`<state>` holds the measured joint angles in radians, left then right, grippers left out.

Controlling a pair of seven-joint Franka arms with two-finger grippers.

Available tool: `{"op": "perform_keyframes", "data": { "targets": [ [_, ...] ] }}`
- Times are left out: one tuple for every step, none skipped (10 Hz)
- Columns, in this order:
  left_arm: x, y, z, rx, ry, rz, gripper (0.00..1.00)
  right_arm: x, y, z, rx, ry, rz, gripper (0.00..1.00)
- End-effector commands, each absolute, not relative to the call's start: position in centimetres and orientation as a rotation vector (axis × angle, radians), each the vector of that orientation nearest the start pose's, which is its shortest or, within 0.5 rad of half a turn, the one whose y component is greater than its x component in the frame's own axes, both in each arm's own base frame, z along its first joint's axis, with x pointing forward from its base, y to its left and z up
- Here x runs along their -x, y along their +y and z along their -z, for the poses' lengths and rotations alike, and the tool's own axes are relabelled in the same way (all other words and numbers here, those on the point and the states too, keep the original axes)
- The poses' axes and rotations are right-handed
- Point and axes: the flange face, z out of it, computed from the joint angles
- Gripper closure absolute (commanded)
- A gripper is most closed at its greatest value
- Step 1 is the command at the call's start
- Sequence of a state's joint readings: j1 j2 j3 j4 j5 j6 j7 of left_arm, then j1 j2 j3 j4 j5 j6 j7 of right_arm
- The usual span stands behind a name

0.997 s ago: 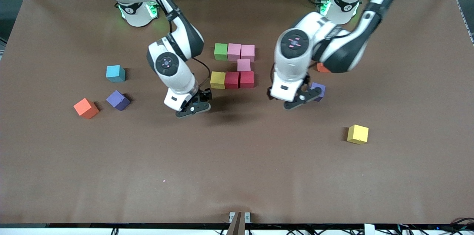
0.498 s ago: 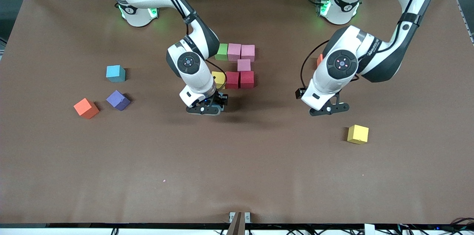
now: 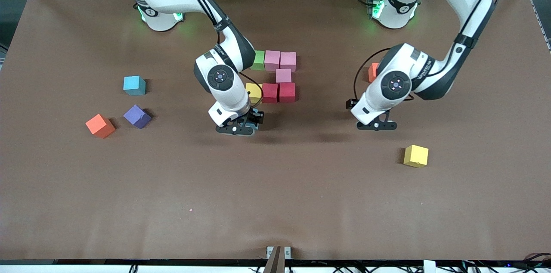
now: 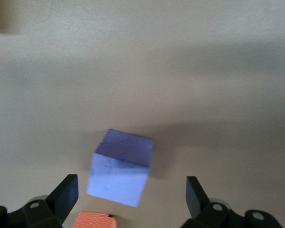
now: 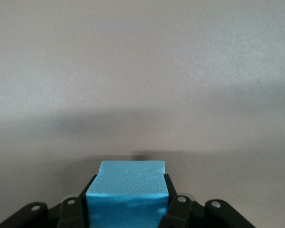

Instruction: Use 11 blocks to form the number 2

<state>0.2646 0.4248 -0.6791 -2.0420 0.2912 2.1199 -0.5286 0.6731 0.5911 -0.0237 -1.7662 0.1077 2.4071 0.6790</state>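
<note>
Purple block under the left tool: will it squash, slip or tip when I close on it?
The purple block looks like matte foam, so it probably gives slightly and is light. Its dull faces should grip rather than slip. It sits flat but turned askew between the open left tool pads, so closing may twist it square; tipping seems unlikely.
</note>
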Motion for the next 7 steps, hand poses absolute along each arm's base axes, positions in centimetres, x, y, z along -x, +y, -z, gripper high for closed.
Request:
{"op": "perform_keyframes", "data": {
  "targets": [
    [-52.6,-19.1,-24.1,3.060,0.138,-0.372,0.00,-52.0,41.3,-22.9,3.083,0.104,-0.034,0.57],
    [-52.2,-19.4,-23.8,3.057,0.151,-0.380,0.00,-51.6,41.8,-22.9,3.087,0.085,-0.030,0.57],
    [-51.9,-19.5,-23.4,3.055,0.158,-0.392,0.00,-51.4,41.9,-22.8,3.091,0.079,-0.032,0.57],
    [-51.5,-20.2,-22.8,3.055,0.177,-0.413,0.00,-51.2,42.1,-22.7,3.095,0.074,-0.040,0.57],
    [-51.1,-20.3,-21.9,3.053,0.184,-0.440,0.00,-50.9,42.4,-22.6,3.098,0.063,-0.043,0.57],
    [-51.0,-20.4,-21.4,3.032,0.224,-0.434,0.00,-50.9,42.4,-22.5,3.099,0.065,-0.045,0.57],
    [-50.9,-20.3,-20.8,3.019,0.252,-0.434,0.00,-50.1,42.5,-22.0,3.108,0.056,-0.058,0.57]
  ]
}}
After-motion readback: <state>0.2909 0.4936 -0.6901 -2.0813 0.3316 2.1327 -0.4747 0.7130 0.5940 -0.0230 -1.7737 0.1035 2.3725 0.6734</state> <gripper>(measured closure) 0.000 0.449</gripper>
